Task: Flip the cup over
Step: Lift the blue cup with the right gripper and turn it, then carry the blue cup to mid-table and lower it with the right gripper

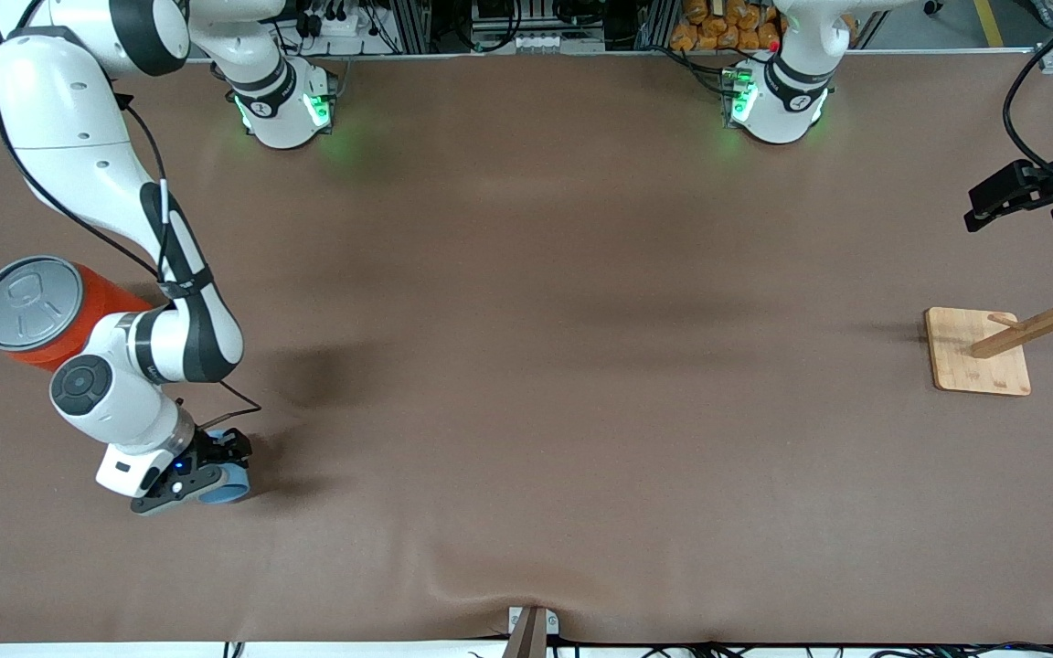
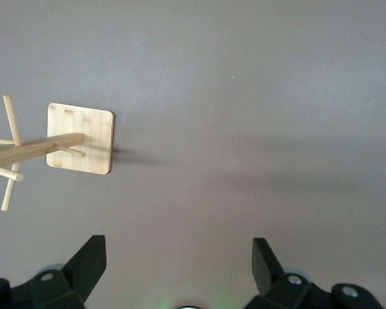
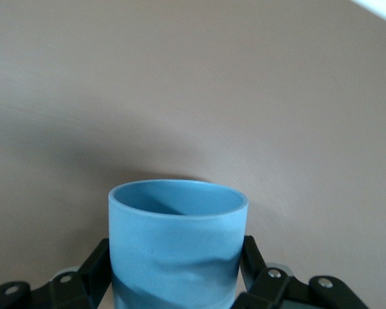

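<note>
The light-blue cup [image 1: 227, 485] is low at the table near the right arm's end, toward the front camera. My right gripper [image 1: 212, 472] is shut on it, one finger on each side of the cup. In the right wrist view the cup [image 3: 177, 238] fills the space between the black fingers [image 3: 98, 267], its wall smooth, its darker open mouth pointing away from the wrist. My left gripper [image 1: 1006, 196] hangs open and holds nothing, up above the left arm's end of the table. Its fingers [image 2: 90, 264] stand wide apart over bare cloth.
A large orange can [image 1: 28, 311] with a grey lid stands beside the right arm, farther from the front camera than the cup. A wooden peg rack [image 1: 979, 352] on a square base [image 2: 80, 138] stands at the left arm's end. Brown cloth covers the table [image 1: 536, 366].
</note>
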`<action>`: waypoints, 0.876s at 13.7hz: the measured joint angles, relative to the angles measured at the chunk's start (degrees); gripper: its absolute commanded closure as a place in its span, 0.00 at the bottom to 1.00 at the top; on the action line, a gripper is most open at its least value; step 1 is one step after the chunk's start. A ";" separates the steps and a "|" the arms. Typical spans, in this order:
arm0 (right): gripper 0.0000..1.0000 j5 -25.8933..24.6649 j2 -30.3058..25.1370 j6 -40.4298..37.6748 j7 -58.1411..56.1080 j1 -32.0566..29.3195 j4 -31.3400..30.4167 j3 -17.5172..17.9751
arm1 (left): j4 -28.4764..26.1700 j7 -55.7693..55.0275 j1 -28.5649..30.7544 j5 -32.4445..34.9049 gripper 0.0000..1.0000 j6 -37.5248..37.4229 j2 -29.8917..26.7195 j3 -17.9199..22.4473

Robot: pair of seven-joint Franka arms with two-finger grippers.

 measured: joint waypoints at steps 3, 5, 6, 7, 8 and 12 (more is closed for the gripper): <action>0.42 0.03 -0.32 -1.36 -8.65 0.28 1.57 5.52 | 0.00 0.00 0.00 -0.02 0.00 0.00 0.00 0.00; 0.42 0.03 -0.82 -5.17 -12.19 0.35 1.93 9.18 | 0.00 0.00 0.00 -0.02 0.00 0.00 0.00 0.01; 0.42 0.03 -1.14 -6.58 -13.58 0.40 2.09 10.48 | 0.00 0.00 0.00 -0.02 0.00 0.00 0.00 0.01; 0.42 0.03 -1.43 -7.59 -15.21 0.42 2.29 11.56 | 0.00 0.00 0.00 -0.02 0.00 0.00 0.00 0.01; 0.42 0.03 -1.70 -8.18 -16.82 0.41 2.53 12.61 | 0.00 0.00 0.00 -0.02 0.00 0.00 0.00 0.01; 0.42 0.02 -2.27 -11.72 -20.27 0.68 4.28 19.01 | 0.00 0.00 0.01 -0.02 0.00 0.00 0.01 0.04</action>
